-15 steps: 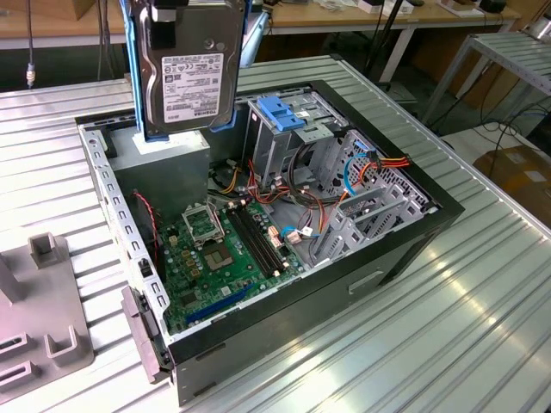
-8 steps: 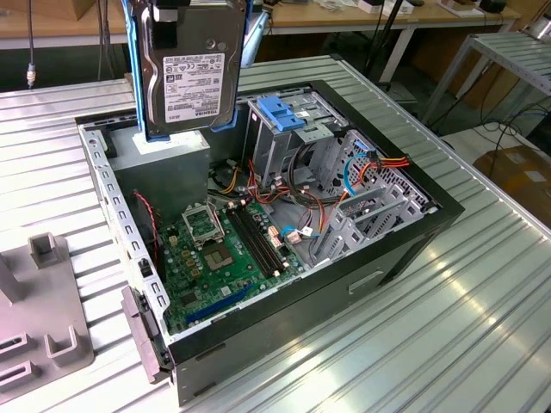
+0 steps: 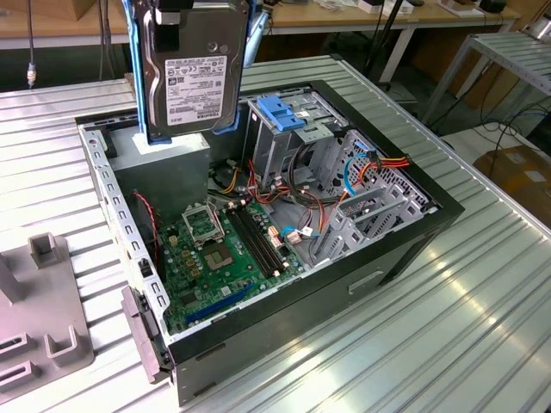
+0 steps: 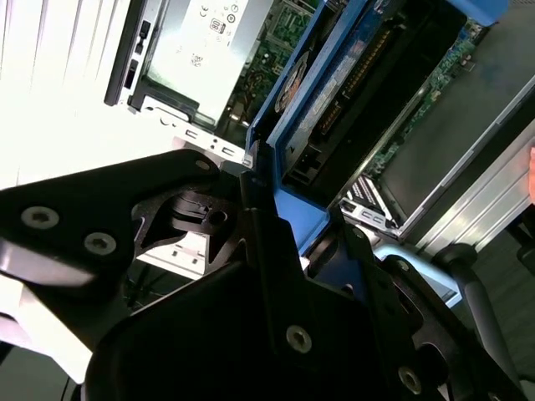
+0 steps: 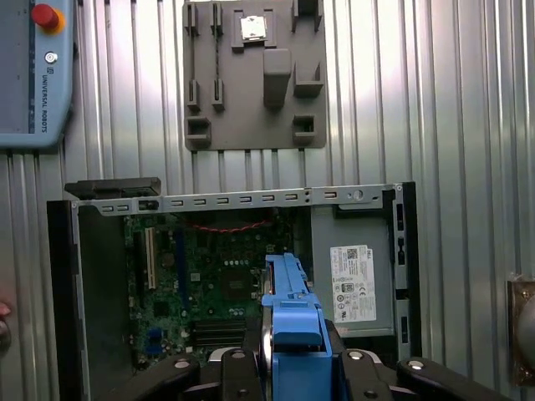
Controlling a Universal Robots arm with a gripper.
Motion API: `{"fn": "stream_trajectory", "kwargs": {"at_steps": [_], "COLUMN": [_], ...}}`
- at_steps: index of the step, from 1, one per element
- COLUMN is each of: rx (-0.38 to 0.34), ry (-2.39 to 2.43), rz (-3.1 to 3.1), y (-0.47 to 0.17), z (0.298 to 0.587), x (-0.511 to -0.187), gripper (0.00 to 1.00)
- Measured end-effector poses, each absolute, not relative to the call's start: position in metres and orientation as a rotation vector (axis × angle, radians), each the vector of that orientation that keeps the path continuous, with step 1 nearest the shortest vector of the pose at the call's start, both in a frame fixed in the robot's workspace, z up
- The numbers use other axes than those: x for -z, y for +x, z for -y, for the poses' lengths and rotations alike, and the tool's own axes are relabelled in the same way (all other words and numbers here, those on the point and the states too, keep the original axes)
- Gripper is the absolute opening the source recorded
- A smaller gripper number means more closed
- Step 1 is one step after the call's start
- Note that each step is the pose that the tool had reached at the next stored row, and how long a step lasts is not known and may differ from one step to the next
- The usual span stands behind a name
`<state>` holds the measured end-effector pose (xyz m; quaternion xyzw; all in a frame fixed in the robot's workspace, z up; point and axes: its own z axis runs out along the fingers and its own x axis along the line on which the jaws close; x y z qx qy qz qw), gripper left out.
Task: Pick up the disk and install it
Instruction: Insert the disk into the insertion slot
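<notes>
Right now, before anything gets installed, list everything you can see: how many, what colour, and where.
Dark grey rectangular metal disk: one, white label, blue plastic rails; held above the open case.
Black metal computer case: one, open, on the table.
Green motherboard: one, inside the case.
Blue plastic bracket: one, atop the metal drive cage.
Grey power-supply box: one, white label, in a case corner.
Cables: several, red, yellow, blue; inside the case.
Grey fixture plate: one, beside the case.
Grey pendant with red button: one, on the table.
Ribbed silver metal table: one.
Black end effector: one, shut on the disk's rail.
</notes>
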<state>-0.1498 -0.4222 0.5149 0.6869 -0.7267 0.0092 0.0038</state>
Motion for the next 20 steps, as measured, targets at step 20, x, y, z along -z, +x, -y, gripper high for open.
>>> {"fn": "stream_trajectory", "kwargs": {"at_steps": [20], "rx": [-0.029], "ry": [2.153], "rz": [2.278], "y": [-0.12], "z": [0.44], "x": [-0.515], "gripper": [0.37]}}
